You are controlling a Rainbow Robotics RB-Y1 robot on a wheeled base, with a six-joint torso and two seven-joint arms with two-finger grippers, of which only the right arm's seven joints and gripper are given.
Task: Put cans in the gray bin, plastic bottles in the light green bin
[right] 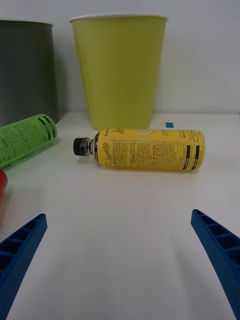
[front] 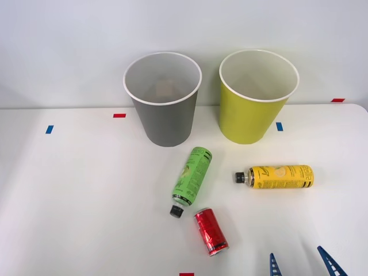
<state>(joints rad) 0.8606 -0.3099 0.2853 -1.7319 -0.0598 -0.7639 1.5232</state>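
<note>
- White table (front: 69, 190) and a pale wall are seen in the front view; the gray bin (front: 163, 115) and the green bin (front: 253, 118) stand side by side at the back, apart from each other.
- Nothing certain is made out inside either bin, so no sorting is judged done.
- Three things are left lying on the table: the green bottle (front: 191, 179), the yellow bottle (front: 277, 176) and the can (front: 210, 231), which lies just beside the green bottle's cap.
- The right gripper (front: 302, 263) is seen at the near edge, empty, its fingers spread.
- From the wrist view, the gripper (right: 120, 260) is held wide open and aimed at the yellow bottle (right: 147, 149), which lies on its side before the green bin (right: 119, 75).
- The gray bin (right: 27, 70), green bottle (right: 22, 139) and can (right: 2, 182) are caught at one edge.
</note>
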